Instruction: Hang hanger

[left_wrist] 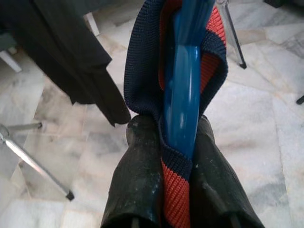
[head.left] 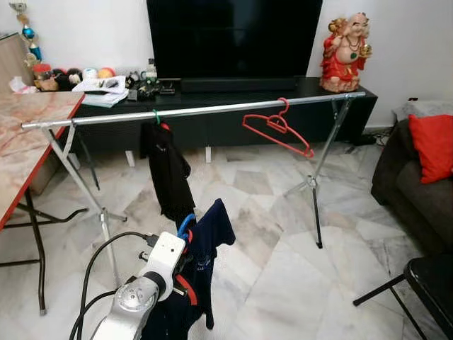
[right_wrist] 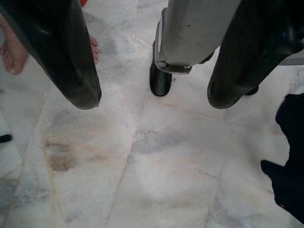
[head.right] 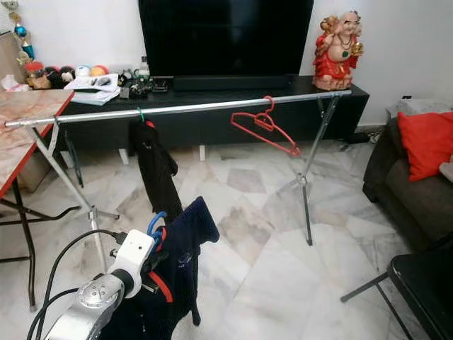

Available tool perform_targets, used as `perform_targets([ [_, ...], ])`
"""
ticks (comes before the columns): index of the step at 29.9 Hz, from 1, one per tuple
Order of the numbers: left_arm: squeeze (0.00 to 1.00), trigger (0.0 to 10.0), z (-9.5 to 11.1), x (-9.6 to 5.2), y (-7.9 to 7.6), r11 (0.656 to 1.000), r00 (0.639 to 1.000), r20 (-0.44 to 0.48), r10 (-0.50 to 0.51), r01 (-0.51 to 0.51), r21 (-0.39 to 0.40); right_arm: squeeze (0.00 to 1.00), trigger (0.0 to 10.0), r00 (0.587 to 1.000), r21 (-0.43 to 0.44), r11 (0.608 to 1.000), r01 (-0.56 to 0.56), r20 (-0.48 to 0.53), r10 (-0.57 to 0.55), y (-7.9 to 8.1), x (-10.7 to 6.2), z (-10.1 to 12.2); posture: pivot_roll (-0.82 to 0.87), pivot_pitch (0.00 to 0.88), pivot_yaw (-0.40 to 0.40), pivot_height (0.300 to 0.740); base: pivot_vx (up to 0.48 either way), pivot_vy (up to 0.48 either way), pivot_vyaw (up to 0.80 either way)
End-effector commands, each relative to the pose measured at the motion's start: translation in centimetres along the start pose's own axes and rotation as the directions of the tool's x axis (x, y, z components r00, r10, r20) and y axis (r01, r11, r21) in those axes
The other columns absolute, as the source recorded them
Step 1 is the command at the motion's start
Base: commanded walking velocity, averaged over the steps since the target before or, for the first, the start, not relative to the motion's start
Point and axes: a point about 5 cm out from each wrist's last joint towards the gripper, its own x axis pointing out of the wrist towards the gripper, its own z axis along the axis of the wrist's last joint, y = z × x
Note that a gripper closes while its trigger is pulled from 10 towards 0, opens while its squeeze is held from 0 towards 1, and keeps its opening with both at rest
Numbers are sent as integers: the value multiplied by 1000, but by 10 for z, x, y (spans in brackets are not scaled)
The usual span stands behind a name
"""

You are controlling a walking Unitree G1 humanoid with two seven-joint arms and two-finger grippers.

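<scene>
Blue hanger (head.left: 185, 227) with a navy garment (head.left: 209, 244) draped on it sits in the left gripper (head.left: 185, 244), low and in front of the long silver rail (head.left: 198, 110), not yet on it. From the left eye view, the rail runs across the room on folding legs, before a black TV console (head.left: 212, 113) that carries a dark screen (head.left: 233, 39) and a red figurine (head.left: 345, 53). A dark garment (head.left: 168, 170) hangs from the rail on a green-hooked hanger near its left end, just behind the held garment. An empty red hanger (head.left: 277, 127) hangs tilted from the rail further toward its right end. A marble-topped table (head.left: 28, 142) stands beside the rail's left end, and a dark sofa with a red cushion (head.left: 432, 145) lies beyond its right end

The right eye view gives the same scene: the silver left arm (head.right: 92, 301) rises from below, cable looping beside it, the garment falling under the gripper

In the left wrist view the two black fingers (left_wrist: 137, 180) are closed tight on the blue hanger and the navy collar with its red lining, pinched between them. The dark garment on the rail hangs just beyond, with marble floor (left_wrist: 266, 118) beneath

In the right wrist view the right gripper (right_wrist: 152, 99) hangs over the floor with its fingers spread wide and nothing between them. A robot foot shows near it, and a person's bare toes (right_wrist: 14, 54) at the frame edge
</scene>
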Motion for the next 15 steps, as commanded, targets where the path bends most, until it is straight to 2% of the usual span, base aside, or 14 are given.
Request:
perform_targets([
  [1, 0, 10000, 9, 0, -2, 1000, 999, 31, -10, 10, 14, 0, 10000, 1000, -3, 1000, -2, 1, 2, 2, 0, 2, 103, 0, 13, 740, 352, 0, 0],
  [15, 0, 10000, 10, 1, -5, 999, 999, 17, -36, 35, 34, 0, 10000, 999, 11, 999, 37, 3, -37, 0, 1, 5, 108, 0, 16, 740, 387, 0, 0],
])
